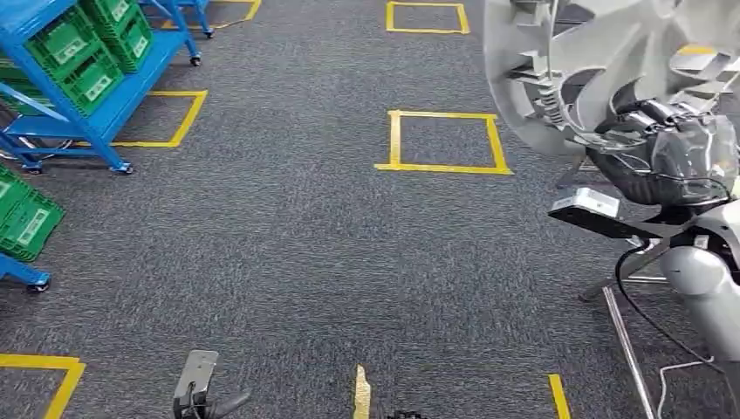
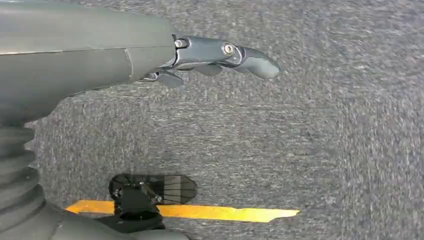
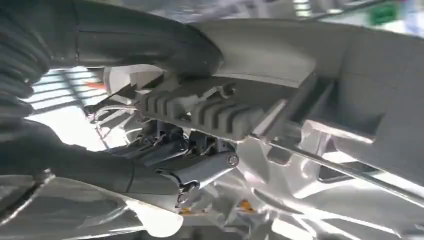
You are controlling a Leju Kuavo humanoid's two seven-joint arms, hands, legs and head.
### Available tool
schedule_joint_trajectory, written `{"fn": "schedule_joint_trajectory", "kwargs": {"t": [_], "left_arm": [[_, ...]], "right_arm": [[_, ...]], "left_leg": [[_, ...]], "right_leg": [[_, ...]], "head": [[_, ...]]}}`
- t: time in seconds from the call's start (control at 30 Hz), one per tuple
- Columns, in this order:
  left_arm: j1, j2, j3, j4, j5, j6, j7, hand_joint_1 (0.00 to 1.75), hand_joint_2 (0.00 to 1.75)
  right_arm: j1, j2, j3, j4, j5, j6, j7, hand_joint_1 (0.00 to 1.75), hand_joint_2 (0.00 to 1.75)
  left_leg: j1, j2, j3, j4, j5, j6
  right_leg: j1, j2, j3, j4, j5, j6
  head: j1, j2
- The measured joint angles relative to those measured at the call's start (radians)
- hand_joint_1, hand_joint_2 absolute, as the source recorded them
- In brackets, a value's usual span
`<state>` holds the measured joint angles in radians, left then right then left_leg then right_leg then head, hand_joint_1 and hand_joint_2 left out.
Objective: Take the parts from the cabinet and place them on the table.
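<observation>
Right robot hand (image 1: 668, 153) gripping grey wheel cover (image 1: 593, 52), left robot hand (image 2: 220, 55) open, blue rack (image 1: 96, 87) well apart

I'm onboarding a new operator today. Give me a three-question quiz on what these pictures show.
1. True or false: the right hand holds the silver wheel cover.
2. What colour are the crates on the blue cabinet?
3. The left hand is: A) gripping a crate, B) holding nothing above the carpet, C) touching the wheel cover.

Key: 1 true; 2 green; 3 B.
</observation>
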<state>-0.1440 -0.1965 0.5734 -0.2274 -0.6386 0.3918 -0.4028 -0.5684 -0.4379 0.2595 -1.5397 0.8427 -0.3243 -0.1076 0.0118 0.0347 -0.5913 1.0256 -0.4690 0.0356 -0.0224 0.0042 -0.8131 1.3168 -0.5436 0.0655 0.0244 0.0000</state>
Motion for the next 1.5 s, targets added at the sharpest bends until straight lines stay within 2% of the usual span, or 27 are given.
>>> {"fn": "schedule_joint_trajectory", "kwargs": {"t": [0.07,0.1,0.13,0.17,0.3,0.33,0.4,0.47,0.5,0.57,0.63,0.67,0.8,0.83,0.9,0.97,1.0,1.03,1.1,1.13,1.17,1.2,1.27,1.33,1.4,1.47,1.5], "left_arm": [[-0.001,0.000,0.000,0.000,0.000,0.000,0.000,0.00,1.75],[-0.001,-0.001,0.000,0.000,0.000,0.000,0.000,0.00,1.75],[-0.001,0.000,0.000,0.000,0.000,0.000,0.000,0.00,1.75],[-0.003,0.000,0.000,0.000,0.000,0.001,0.000,0.00,1.75],[-0.005,-0.006,0.000,0.000,-0.001,0.003,0.000,0.00,1.75],[-0.006,-0.006,0.000,0.000,-0.002,0.003,0.000,0.00,1.75],[-0.004,-0.006,-0.001,0.000,-0.003,0.003,0.000,0.00,1.75],[0.001,-0.006,0.000,0.000,-0.003,0.003,0.000,0.00,1.75],[0.002,-0.006,0.000,0.000,-0.003,0.003,0.000,0.00,1.75],[0.001,-0.004,0.000,0.000,-0.003,0.005,0.001,0.00,1.75],[0.000,-0.002,0.000,0.000,-0.003,0.006,0.001,0.00,1.75],[0.000,0.003,0.000,0.000,-0.003,0.005,0.001,0.00,1.75],[-0.005,0.003,0.000,0.000,-0.004,0.006,0.001,0.00,1.75],[-0.008,0.003,0.000,0.000,-0.004,0.006,0.001,0.00,1.75],[-0.009,0.001,0.000,0.000,-0.005,0.006,0.002,0.00,1.75],[-0.004,0.001,0.000,0.000,-0.010,0.006,0.004,0.00,1.75],[-0.003,0.002,0.000,0.000,-0.010,0.006,0.005,0.00,1.75],[-0.002,0.002,0.000,0.000,-0.011,0.006,0.008,0.00,1.75],[-0.002,0.000,-0.001,0.000,-0.014,0.006,0.009,0.00,1.75],[-0.002,0.000,-0.001,0.000,-0.015,0.007,0.010,0.00,1.75],[-0.002,0.002,-0.001,0.000,-0.015,0.007,0.010,0.00,1.75],[-0.002,0.002,-0.001,0.000,-0.015,0.008,0.010,0.00,1.75],[-0.001,0.002,-0.001,0.000,-0.015,0.010,0.011,0.00,1.75],[-0.004,0.000,-0.002,0.000,-0.015,0.010,0.011,0.00,1.75],[-0.005,0.000,-0.003,0.000,-0.016,0.010,0.011,0.00,1.75],[0.001,0.000,-0.003,0.000,-0.016,0.010,0.011,0.00,1.75],[0.003,0.000,-0.003,0.000,-0.016,0.010,0.011,0.00,1.75]], "right_arm": [[0.008,-0.003,-0.006,0.005,0.001,0.000,0.006,1.75,1.75],[0.009,-0.005,-0.009,0.006,0.000,-0.001,0.008,1.75,1.75],[0.010,-0.010,-0.016,0.007,0.000,-0.003,0.008,1.75,1.75],[0.015,-0.010,-0.022,0.008,0.000,-0.004,0.005,1.75,1.75],[0.034,-0.023,-0.043,0.009,0.008,-0.010,0.007,1.75,1.75],[0.037,-0.026,-0.048,0.009,0.010,-0.010,0.008,1.75,1.75],[0.037,-0.027,-0.053,0.009,0.011,-0.012,0.008,1.75,1.75],[0.045,-0.027,-0.054,0.009,0.015,-0.012,0.008,1.75,1.75],[0.049,-0.027,-0.054,0.009,0.020,-0.011,0.010,1.75,1.75],[0.056,-0.027,-0.055,0.009,0.031,-0.008,0.013,1.75,1.75],[0.057,-0.027,-0.055,0.009,0.042,-0.006,0.015,1.75,1.75],[0.058,-0.025,-0.055,0.010,0.046,-0.005,0.016,1.75,1.75],[0.062,-0.023,-0.049,0.015,0.068,0.002,0.027,1.75,1.75],[0.063,-0.024,-0.049,0.016,0.071,0.002,0.031,1.75,1.75],[0.050,-0.023,-0.048,0.022,0.072,0.002,0.031,1.75,1.75],[0.050,-0.022,-0.044,0.026,0.074,0.002,0.031,1.75,1.75],[0.053,-0.022,-0.042,0.029,0.075,0.002,0.033,1.75,1.75],[0.057,-0.022,-0.042,0.033,0.075,0.002,0.038,1.75,1.75],[0.065,-0.022,-0.043,0.039,0.077,0.000,0.051,1.75,1.75],[0.067,-0.022,-0.046,0.042,0.077,0.000,0.052,1.75,1.75],[0.066,-0.022,-0.050,0.044,0.077,0.000,0.054,1.75,1.75],[0.069,-0.022,-0.050,0.045,0.076,-0.001,0.055,1.75,1.75],[0.076,-0.022,-0.056,0.049,0.077,-0.004,0.059,1.75,1.75],[0.080,-0.024,-0.061,0.050,0.077,-0.003,0.064,1.75,1.75],[0.078,-0.024,-0.066,0.052,0.077,-0.004,0.063,1.75,1.75],[0.080,-0.024,-0.064,0.052,0.077,-0.004,0.062,1.75,1.75],[0.081,-0.024,-0.064,0.052,0.077,-0.004,0.062,1.75,1.75]], "left_leg": [[0.000,0.024,0.002,0.001,-0.005,-0.006],[0.000,0.033,0.005,0.001,-0.008,-0.011],[-0.003,0.043,0.008,0.001,-0.012,-0.018],[-0.010,0.050,0.008,0.006,-0.016,-0.025],[0.000,0.084,0.023,0.002,-0.026,-0.043],[0.004,0.045,0.018,0.020,-0.044,-0.048],[0.003,-0.011,-0.040,0.151,-0.115,-0.043],[-0.003,-0.029,-0.123,0.315,-0.171,-0.036],[-0.004,-0.030,-0.141,0.338,-0.167,-0.031],[-0.016,-0.038,-0.114,0.252,-0.090,-0.011],[-0.029,-0.086,-0.037,0.064,0.015,0.010],[-0.024,-0.137,-0.025,0.039,0.009,0.018],[-0.030,-0.100,-0.008,0.000,0.007,0.015],[-0.019,-0.082,0.002,-0.021,0.017,0.013],[-0.023,-0.061,0.009,-0.032,0.021,0.016],[-0.023,-0.030,0.009,-0.032,0.018,0.015],[-0.021,-0.016,0.009,-0.032,0.016,0.014],[-0.021,-0.004,0.010,-0.032,0.014,0.011],[-0.016,0.021,0.013,-0.030,0.008,0.003],[-0.015,0.032,0.016,-0.027,0.003,-0.005],[-0.018,0.042,0.017,-0.025,-0.002,-0.012],[-0.025,0.051,0.015,-0.016,-0.007,-0.019],[-0.024,0.068,0.021,-0.017,-0.008,-0.023],[-0.018,0.080,0.024,-0.013,-0.026,-0.038],[-0.011,0.001,-0.012,0.084,-0.081,-0.041],[-0.011,-0.027,-0.094,0.255,-0.149,-0.040],[-0.012,-0.030,-0.128,0.316,-0.162,-0.038]], "right_leg": [[-0.004,-0.014,0.070,-0.138,0.079,0.004],[-0.005,-0.039,0.122,-0.227,0.114,0.006],[0.005,-0.086,0.155,-0.293,0.100,0.006],[0.007,-0.066,0.168,-0.300,0.110,-0.014],[0.015,-0.024,0.165,-0.295,0.107,-0.046],[0.013,-0.016,0.169,-0.296,0.107,-0.053],[0.013,0.003,0.170,-0.296,0.106,-0.063],[0.020,0.031,0.171,-0.296,0.105,-0.067],[0.023,0.044,0.171,-0.296,0.105,-0.068],[0.028,0.075,0.173,-0.295,0.105,-0.069],[0.027,0.102,0.178,-0.295,0.105,-0.068],[0.028,0.109,0.175,-0.294,0.105,-0.066],[0.014,0.158,0.162,-0.302,0.116,-0.044],[0.015,0.141,0.153,-0.297,0.110,-0.045],[0.020,0.038,0.111,-0.210,0.056,-0.035],[0.012,0.007,0.034,-0.052,-0.006,-0.020],[0.007,0.003,0.009,-0.009,-0.014,-0.013],[0.002,0.000,0.012,-0.015,0.000,-0.007],[-0.008,-0.016,0.086,-0.156,0.076,0.003],[-0.009,-0.052,0.146,-0.263,0.118,0.008],[0.005,-0.096,0.170,-0.307,0.099,0.009],[0.003,-0.075,0.179,-0.314,0.111,-0.013],[0.008,-0.054,0.174,-0.306,0.109,-0.026],[0.004,-0.029,0.178,-0.310,0.109,-0.045],[0.004,-0.011,0.180,-0.310,0.107,-0.056],[0.006,0.015,0.182,-0.310,0.106,-0.059],[0.009,0.030,0.182,-0.309,0.106,-0.060]], "head": [[0.000,0.000],[0.000,0.000],[0.000,0.000],[-0.003,0.000],[-0.004,0.000],[-0.005,0.000],[-0.008,0.000],[-0.009,0.000],[-0.009,0.000],[-0.009,0.000],[-0.009,0.000],[-0.004,0.000],[-0.015,0.000],[-0.014,0.000],[-0.006,0.000],[-0.006,0.000],[-0.006,0.000],[-0.006,0.000],[-0.005,0.000],[-0.006,0.000],[-0.004,0.000],[-0.006,0.000],[-0.008,0.000],[-0.008,0.000],[-0.012,0.000],[-0.015,0.000],[-0.015,0.000]]}}
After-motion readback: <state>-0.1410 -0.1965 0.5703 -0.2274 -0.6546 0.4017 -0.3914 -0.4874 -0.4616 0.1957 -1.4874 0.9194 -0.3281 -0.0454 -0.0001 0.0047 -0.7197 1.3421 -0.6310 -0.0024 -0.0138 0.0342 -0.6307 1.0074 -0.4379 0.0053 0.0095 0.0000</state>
